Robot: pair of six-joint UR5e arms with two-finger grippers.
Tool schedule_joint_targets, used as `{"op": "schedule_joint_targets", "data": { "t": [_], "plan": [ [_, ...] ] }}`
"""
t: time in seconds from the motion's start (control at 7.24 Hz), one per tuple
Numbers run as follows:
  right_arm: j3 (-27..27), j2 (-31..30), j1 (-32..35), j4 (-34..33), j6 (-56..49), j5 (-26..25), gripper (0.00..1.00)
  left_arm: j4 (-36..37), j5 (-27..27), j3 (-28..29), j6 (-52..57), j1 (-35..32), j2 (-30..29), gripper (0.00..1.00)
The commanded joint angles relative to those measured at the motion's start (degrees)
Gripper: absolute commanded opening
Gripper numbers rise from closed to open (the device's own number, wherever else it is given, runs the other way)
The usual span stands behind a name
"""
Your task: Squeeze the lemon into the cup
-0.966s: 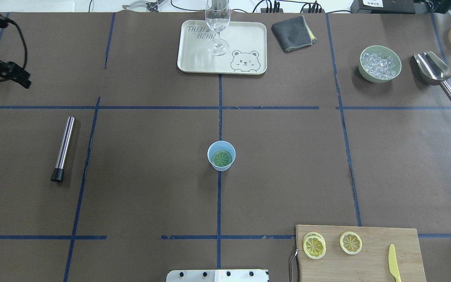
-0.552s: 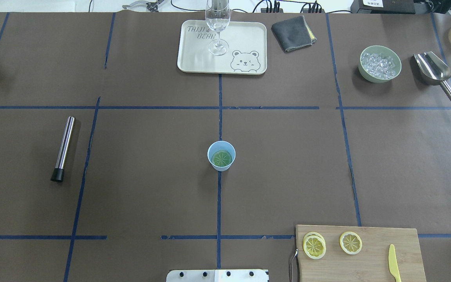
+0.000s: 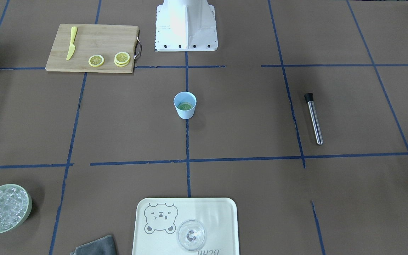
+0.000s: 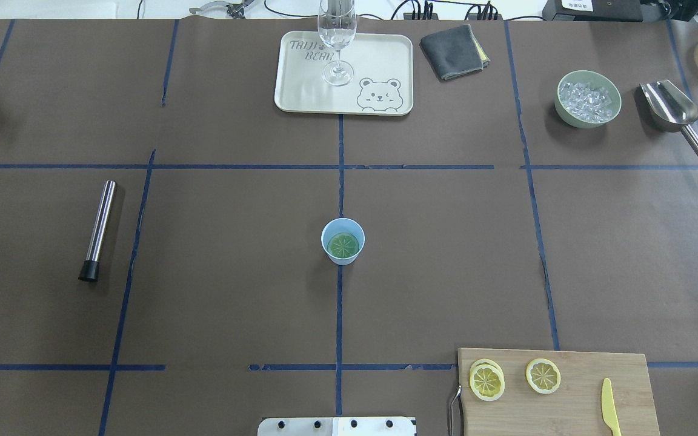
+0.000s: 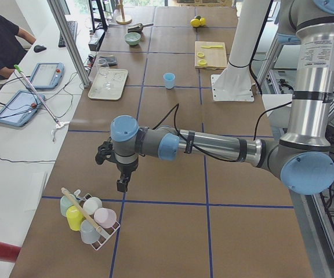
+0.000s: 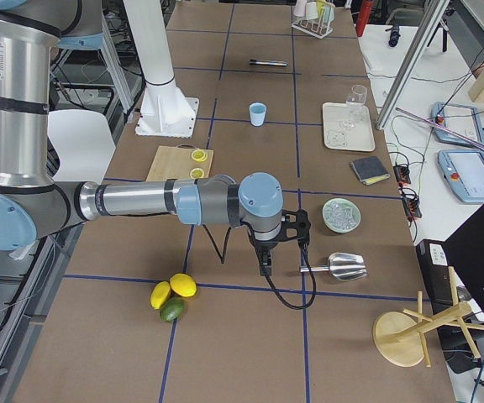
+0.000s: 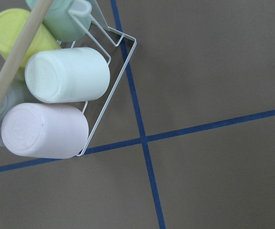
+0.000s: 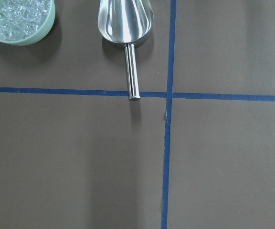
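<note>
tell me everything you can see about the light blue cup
The cup is small, light blue, handleless and tapered toward its base. It looks like plastic. It stands upright on the brown-covered table, on a blue tape line near the middle. A lime slice lies flat at its bottom, looking greenish against the blue inside. Nothing else touches it.

The worktop is covered in brown paper, marked into squares by blue tape lines. Along its far edge runs a white bench carrying two tablets and cables.
</note>
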Motion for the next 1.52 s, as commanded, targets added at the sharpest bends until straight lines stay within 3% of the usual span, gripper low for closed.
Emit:
{"op": "schedule_joint_targets", "data": {
  "t": [0.0, 0.41, 0.69, 0.83, 0.97, 1.38],
  "plan": [
    [-0.2, 0.1, -0.7, 0.0, -0.1, -0.1, 1.00, 1.2, -0.3, 1.2, 0.3, -0.1, -0.2, 1.00],
    [-0.5, -0.4, -1.2, -0.3, -0.1, -0.4, 1.00, 2.3, -0.5, 0.7, 8.0, -0.5, 2.1, 1.00],
    [-1.0, -0.6, -1.2, -0.4, 0.0, 0.0, 1.00, 6.8, -1.1, -0.7, 8.0, -1.4, 2.2, 1.00],
    [-1.4, -0.6, -1.2, -0.3, 0.0, 0.0, 1.00, 8.4, -5.2, -0.6, 7.4, -1.9, 2.2, 1.00],
    [-1.5, -0.7, -1.2, -0.3, 0.1, 0.0, 1.00, 9.5, -6.2, -0.6, 7.3, -2.9, 3.2, 1.00],
    [-2.0, -0.7, -1.2, -0.4, 0.0, -0.1, 1.00, 9.5, -6.3, 0.4, 6.9, -4.1, 3.3, 1.00]
  ]
}}
